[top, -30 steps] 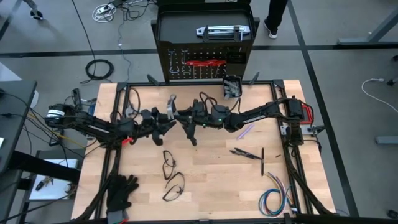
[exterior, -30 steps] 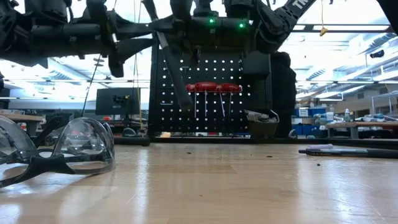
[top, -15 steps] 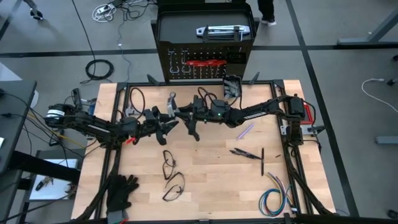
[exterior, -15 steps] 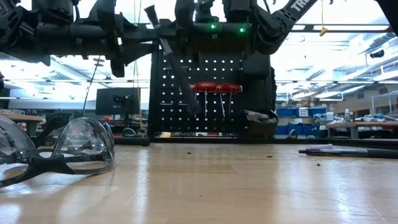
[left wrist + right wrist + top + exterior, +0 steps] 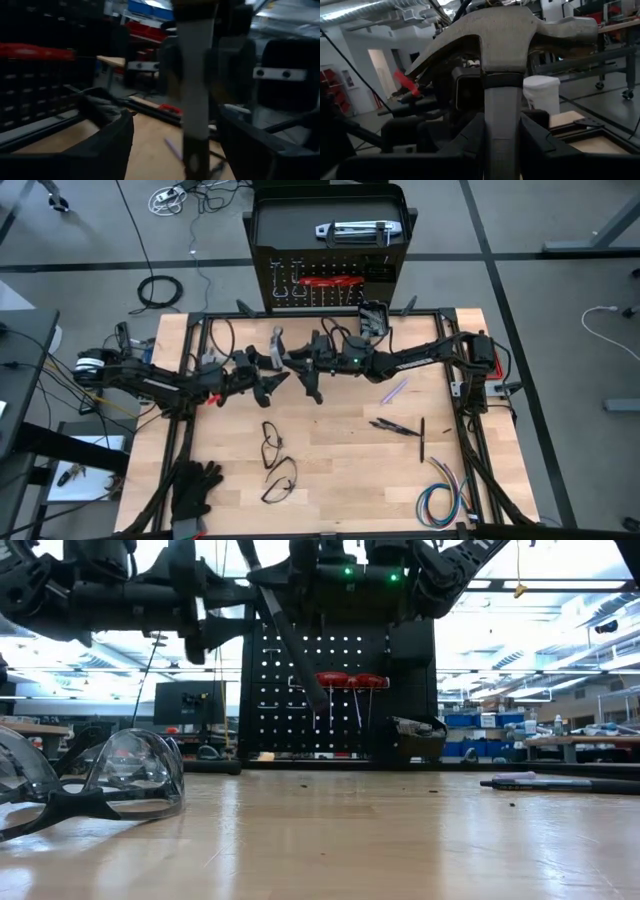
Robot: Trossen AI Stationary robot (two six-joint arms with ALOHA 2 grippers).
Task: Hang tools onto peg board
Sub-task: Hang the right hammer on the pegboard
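Right tool (image 5: 303, 366) grips hammer (image 5: 298, 372) aloft; left tool (image 5: 262, 375) spread alongside.

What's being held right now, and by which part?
The right tool grips the hammer by its neck just below the head; the left tool stands open around the handle.

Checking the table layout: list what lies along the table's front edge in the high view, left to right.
Black gloves → clear safety glasses with dark frames → bundle of coloured wires.
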